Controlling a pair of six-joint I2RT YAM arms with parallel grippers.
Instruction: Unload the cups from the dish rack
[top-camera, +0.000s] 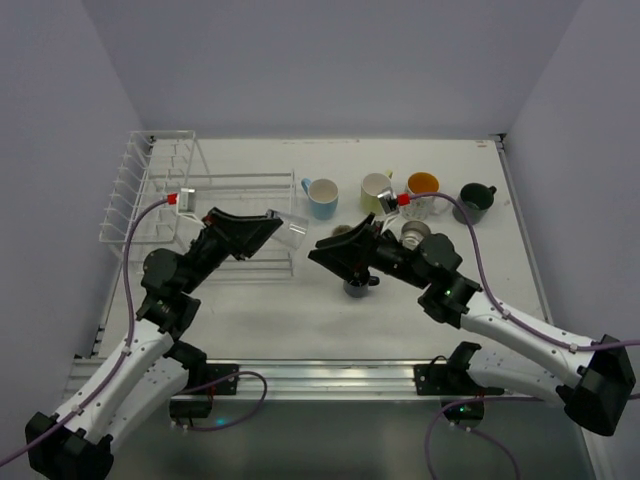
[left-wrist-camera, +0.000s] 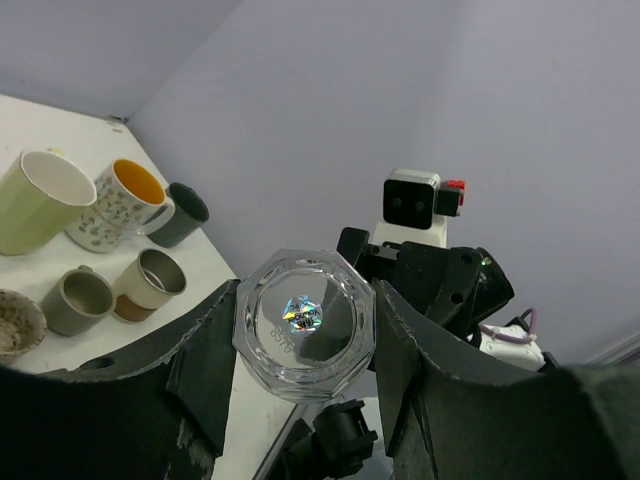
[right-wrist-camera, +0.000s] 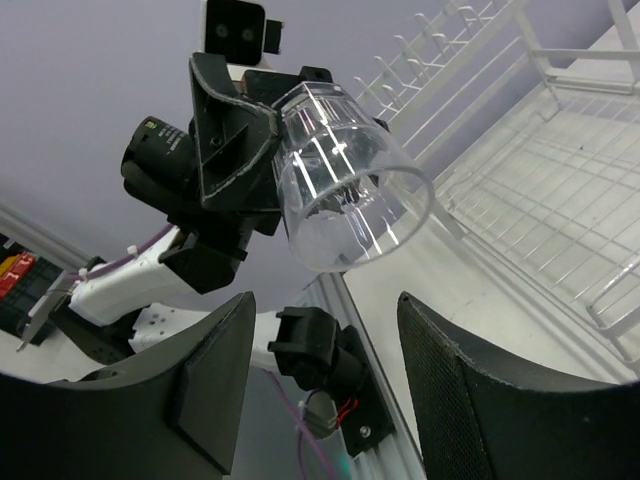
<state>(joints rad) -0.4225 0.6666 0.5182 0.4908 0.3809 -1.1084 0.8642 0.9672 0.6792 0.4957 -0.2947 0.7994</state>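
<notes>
My left gripper (top-camera: 270, 226) is shut on a clear glass cup (top-camera: 291, 229), held sideways above the table beside the white wire dish rack (top-camera: 150, 190). In the left wrist view the glass's octagonal base (left-wrist-camera: 303, 325) sits between my fingers (left-wrist-camera: 200, 360). My right gripper (top-camera: 322, 251) is open and empty, facing the glass a short way off. The right wrist view shows the glass's open mouth (right-wrist-camera: 345, 185) above and beyond my spread fingers (right-wrist-camera: 215, 380). On the table stand a light blue cup (top-camera: 322, 197), a yellow-green cup (top-camera: 377, 190), an orange-lined cup (top-camera: 424, 193) and a dark green cup (top-camera: 474, 202).
A grey-brown cup (top-camera: 415, 233) and a dark cup (top-camera: 358, 286) sit under the right arm. Two grey-brown cups (left-wrist-camera: 80, 300) (left-wrist-camera: 150, 283) and a speckled one (left-wrist-camera: 15, 325) show in the left wrist view. The rack's basket (right-wrist-camera: 560, 200) looks empty.
</notes>
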